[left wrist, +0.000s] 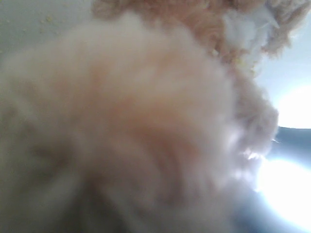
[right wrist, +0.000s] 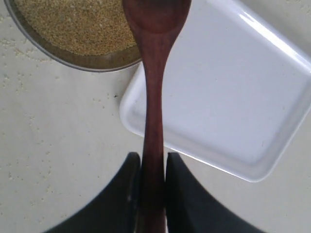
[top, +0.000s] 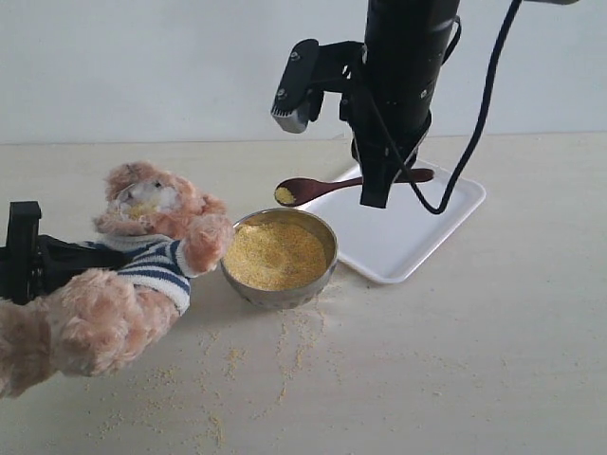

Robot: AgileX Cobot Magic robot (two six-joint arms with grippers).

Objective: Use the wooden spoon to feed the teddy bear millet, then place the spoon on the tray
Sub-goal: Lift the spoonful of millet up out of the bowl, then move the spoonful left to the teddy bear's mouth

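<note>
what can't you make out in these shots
left gripper: jaws buried behind the teddy bear in the exterior view; left wrist view is only blurred fur
spoon: its bowl is cut off by the right wrist view's edge, so its load is unreadable there
teddy bear: lower body runs off the exterior view's left edge
</note>
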